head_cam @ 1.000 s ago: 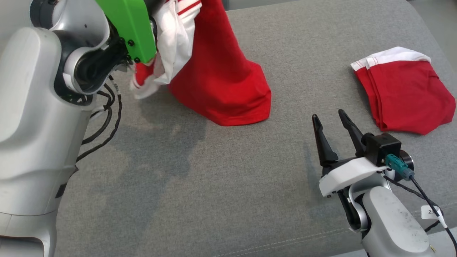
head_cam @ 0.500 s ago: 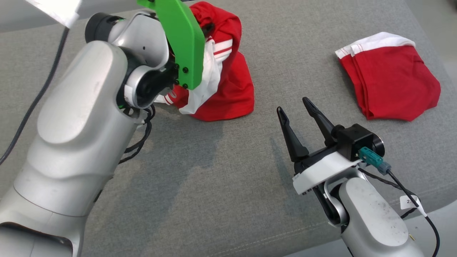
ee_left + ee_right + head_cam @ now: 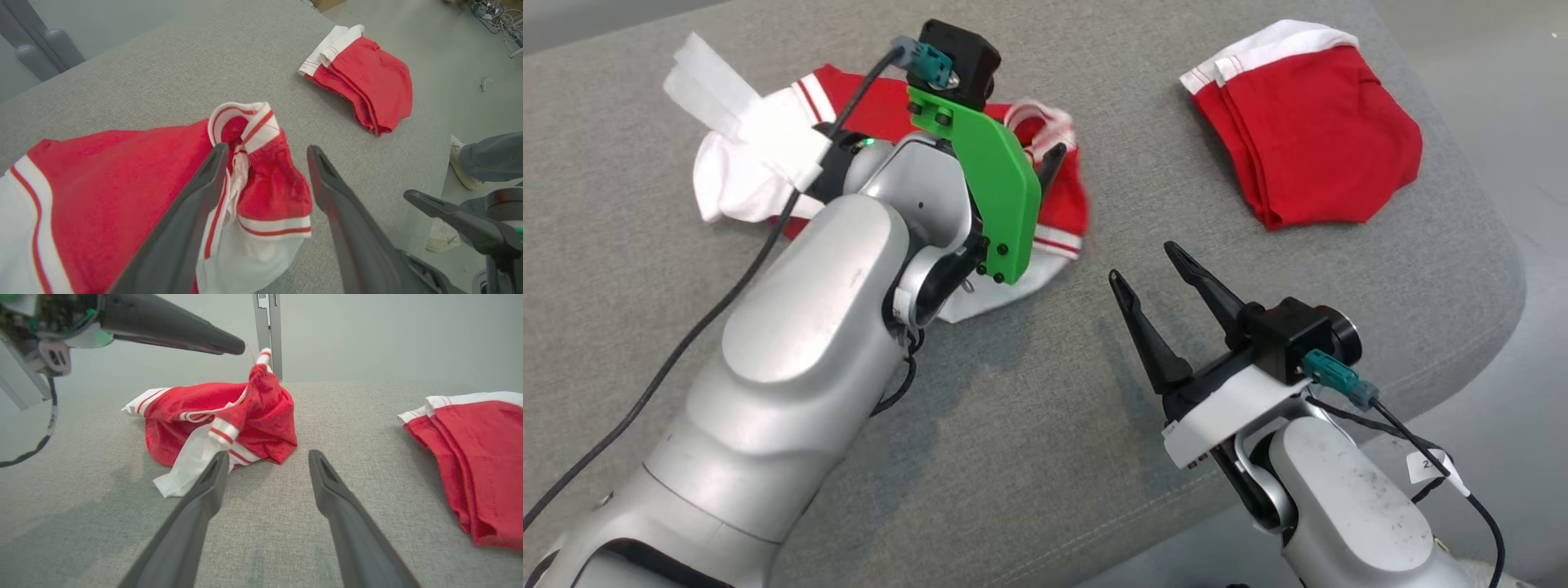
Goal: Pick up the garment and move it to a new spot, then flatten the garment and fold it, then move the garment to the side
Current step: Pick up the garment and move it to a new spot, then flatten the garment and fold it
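Left gripper [image 3: 267, 149] hangs over the garment [image 3: 261, 412] with its two fingers [image 3: 192, 212] spread apart, and they pinch nothing. A raised striped cuff [image 3: 249, 126] of the garment stands up between them. In the right wrist view this cuff rises to just beside one fingertip, and I cannot tell whether it touches it.

Right gripper [image 3: 1143, 261] is also spread and empty. It hovers above the bare middle of the grey cushion [image 3: 1013, 425], near the garment but apart from it, with the fingertips pointing toward it.

The garment lies as a crumpled red and white heap in the far left part of the cushion. A folded red pile [image 3: 1307, 131] lies well apart from it, near the far right corner.

The first step seems done, because the garment rests on the cushion, so flattening should come next. For that, the direction of the heap matters. Its long axis runs across the cushion, from a white sleeve [image 3: 727, 180] toward the left edge to a striped hem [image 3: 1058, 245] toward the middle. The left arm is directly above the heap with its fingers nearer to the hem end, and the right gripper is also nearer to the hem end. In my judgement each arm should take one end and pull outward along this axis.
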`<state>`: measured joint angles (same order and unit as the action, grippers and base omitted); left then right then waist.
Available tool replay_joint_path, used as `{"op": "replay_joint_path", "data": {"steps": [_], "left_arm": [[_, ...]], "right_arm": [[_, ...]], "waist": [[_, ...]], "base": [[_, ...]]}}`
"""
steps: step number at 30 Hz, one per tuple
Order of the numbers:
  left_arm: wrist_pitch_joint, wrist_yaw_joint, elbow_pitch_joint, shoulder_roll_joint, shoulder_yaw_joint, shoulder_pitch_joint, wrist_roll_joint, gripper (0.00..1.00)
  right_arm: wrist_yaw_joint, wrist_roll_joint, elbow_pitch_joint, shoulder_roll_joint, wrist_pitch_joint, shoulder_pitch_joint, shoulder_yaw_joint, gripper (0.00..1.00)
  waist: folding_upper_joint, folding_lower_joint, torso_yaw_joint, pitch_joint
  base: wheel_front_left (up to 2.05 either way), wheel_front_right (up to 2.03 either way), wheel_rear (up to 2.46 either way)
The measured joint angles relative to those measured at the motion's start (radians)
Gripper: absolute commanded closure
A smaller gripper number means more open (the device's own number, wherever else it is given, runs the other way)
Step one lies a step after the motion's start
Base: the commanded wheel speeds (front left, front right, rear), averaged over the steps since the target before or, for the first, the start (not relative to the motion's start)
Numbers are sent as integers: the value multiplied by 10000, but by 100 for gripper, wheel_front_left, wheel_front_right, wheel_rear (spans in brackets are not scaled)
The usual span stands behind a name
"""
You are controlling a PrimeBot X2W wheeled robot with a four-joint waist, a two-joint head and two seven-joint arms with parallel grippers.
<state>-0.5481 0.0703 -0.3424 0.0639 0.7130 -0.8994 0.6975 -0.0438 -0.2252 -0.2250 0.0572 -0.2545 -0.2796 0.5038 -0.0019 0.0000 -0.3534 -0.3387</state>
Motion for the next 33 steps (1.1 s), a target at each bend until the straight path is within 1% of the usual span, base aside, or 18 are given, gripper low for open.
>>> {"op": "replay_joint_path", "data": {"steps": [2, 5, 11, 14, 17, 20, 21, 22, 27, 30, 33], "left_arm": [[142, -63, -29, 0, 136, 12, -136, 0], [700, -186, -15, -148, 374, 10, -393, 0], [1762, -307, 303, -222, 600, 19, -422, 0], [2441, -330, 591, -224, 566, 32, -441, 0], [3145, -157, 813, -224, 286, 199, -472, 0], [3666, 0, 915, -217, 92, 671, -470, 0], [3785, 56, 917, -213, 56, 864, -470, 0], [3979, 146, 915, -209, 27, 1229, -470, 0], [4535, 238, 945, -205, 31, 1900, -640, 0], [5026, 268, 947, 21, 36, 2097, -1277, 0], [5513, 366, 918, 336, -50, 2488, -1582, 0]], "right_arm": [[6, 0, 15, -2, 0, 3, -25, 0], [12, 0, 36, 19, 0, 19, -73, 0], [13, 17, 12, 8, 0, 24, -142, 0], [13, 0, -100, 8, 0, 25, -299, 0], [6, -69, -309, 12, 0, 22, -401, 0], [-44, -384, -807, 10, 2, 35, -420, 0], [-100, -466, -988, 10, 48, 70, -395, 0], [-188, -805, -1214, 6, 249, 212, -387, 0], [-188, -1373, -1672, 4, 497, 428, -587, 0], [-159, -1455, -1833, 8, 545, 403, -800, 0], [-56, -1421, -1956, 6, 631, 298, -846, 0]], "waist": [[0, 0, -101, -24], [0, 0, -263, -86], [0, 0, 33, -77], [0, 0, 327, -25], [0, 0, 665, 25], [0, 0, 1030, 77], [0, 0, 1156, 93], [0, 0, 1408, 121], [0, 0, 2064, 161], [0, 0, 2461, 169], [0, 0, 2865, 181]], "base": [[0, 0, 0], [0, 0, 0], [0, 0, 0], [0, 0, 0], [0, 0, 0], [0, 0, 0], [0, 0, 0], [0, 0, 0], [0, 0, 0], [0, 0, 0], [0, 0, 0]]}}
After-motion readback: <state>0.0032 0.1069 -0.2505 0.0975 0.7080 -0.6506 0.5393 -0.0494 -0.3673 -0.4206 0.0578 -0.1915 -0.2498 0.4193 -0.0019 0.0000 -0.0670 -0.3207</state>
